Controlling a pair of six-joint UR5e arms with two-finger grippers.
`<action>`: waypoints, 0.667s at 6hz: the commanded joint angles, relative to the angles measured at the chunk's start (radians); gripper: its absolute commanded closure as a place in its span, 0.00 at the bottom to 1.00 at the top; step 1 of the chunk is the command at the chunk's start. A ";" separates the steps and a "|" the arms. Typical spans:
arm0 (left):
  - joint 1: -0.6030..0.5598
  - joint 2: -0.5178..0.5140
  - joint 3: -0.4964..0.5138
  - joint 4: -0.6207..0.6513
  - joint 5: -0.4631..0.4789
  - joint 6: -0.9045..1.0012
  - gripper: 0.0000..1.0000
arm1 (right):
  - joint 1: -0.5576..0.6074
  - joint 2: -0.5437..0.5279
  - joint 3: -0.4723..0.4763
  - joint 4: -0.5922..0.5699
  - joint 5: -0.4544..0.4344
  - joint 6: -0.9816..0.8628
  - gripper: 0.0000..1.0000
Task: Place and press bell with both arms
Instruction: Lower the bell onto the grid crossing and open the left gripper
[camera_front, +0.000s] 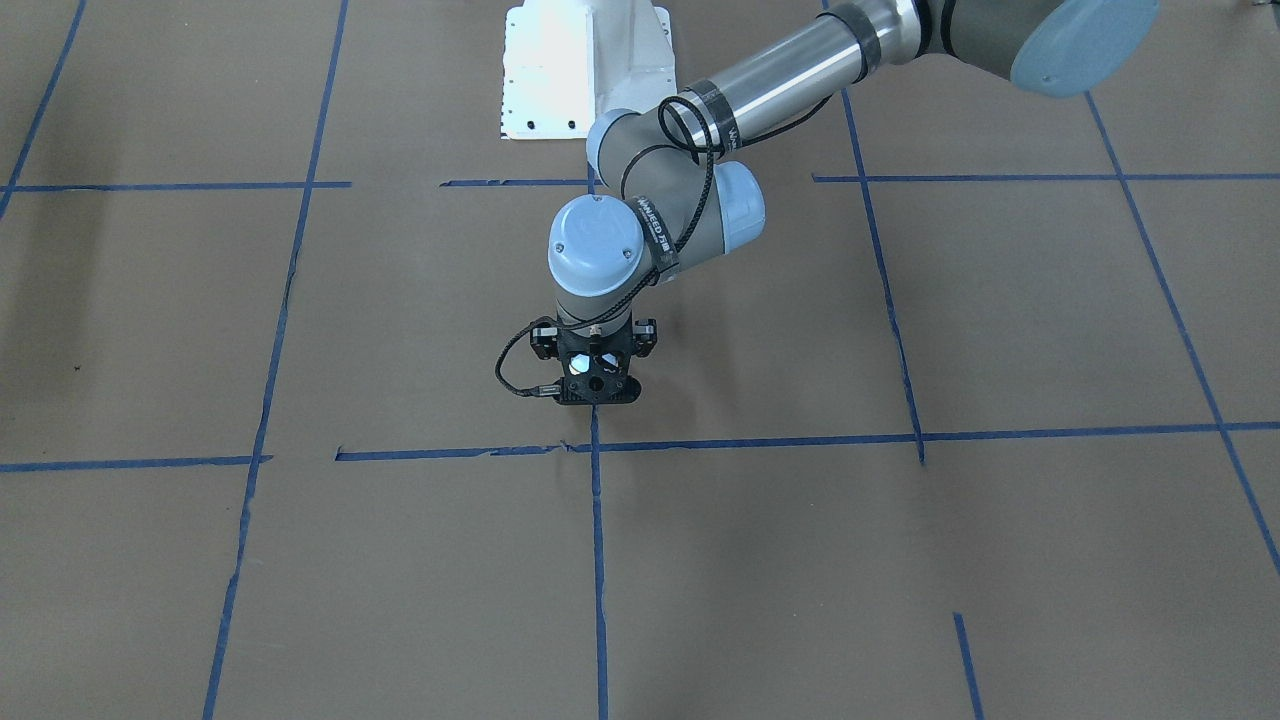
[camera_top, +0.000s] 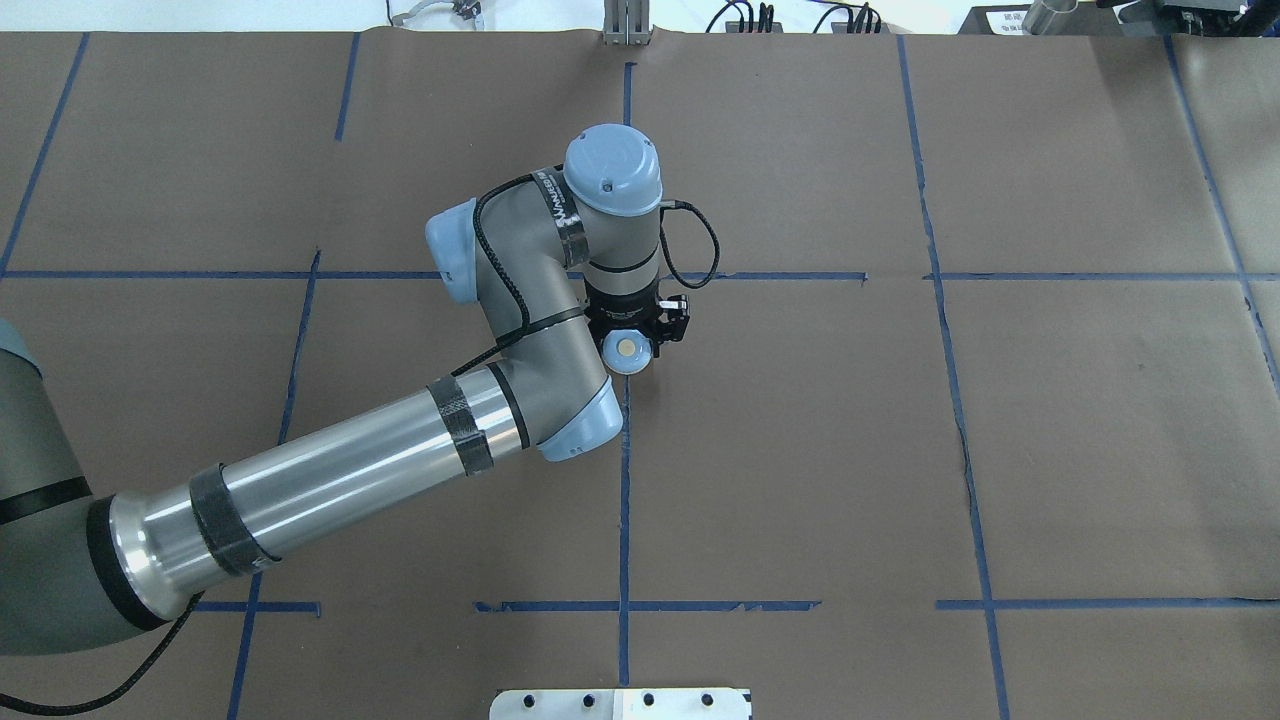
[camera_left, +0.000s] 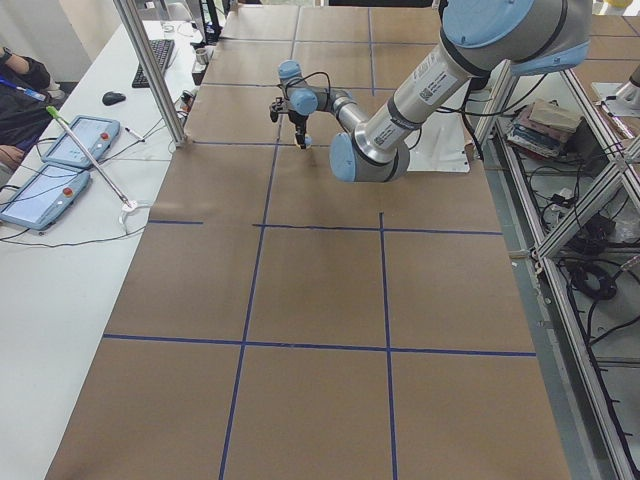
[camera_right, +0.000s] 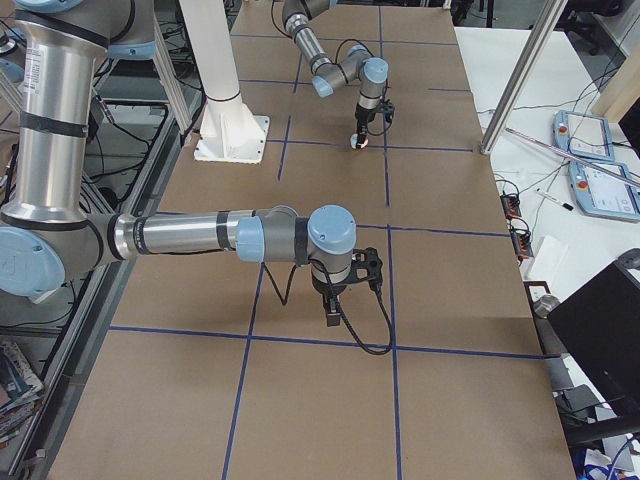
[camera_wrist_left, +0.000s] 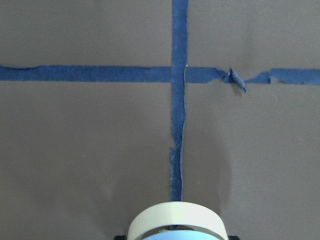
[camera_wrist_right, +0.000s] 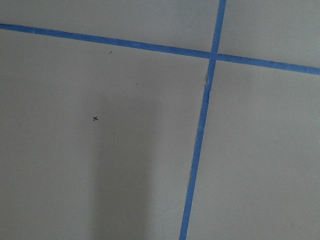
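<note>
The left gripper (camera_top: 640, 325) is opening around the small blue bell (camera_top: 627, 350), low over a blue tape line (camera_top: 624, 480) near the middle of the paper-covered table (camera_top: 1050, 420). The right gripper (camera_right: 335, 305) hangs well apart from it, and whether it is clenched or released cannot be told.

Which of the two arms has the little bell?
The left arm, stretched to the table's middle: the bell sits at the left gripper. Nothing shows at the right gripper.
</note>
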 joint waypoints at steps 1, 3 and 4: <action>0.000 -0.002 -0.002 -0.014 0.000 -0.009 0.00 | 0.000 0.005 0.001 0.000 0.001 0.004 0.00; -0.012 0.000 -0.020 -0.011 -0.003 -0.019 0.00 | 0.000 0.008 0.003 0.000 0.003 0.009 0.00; -0.037 0.011 -0.054 -0.007 -0.011 -0.012 0.00 | 0.000 0.035 0.007 0.000 0.010 0.009 0.00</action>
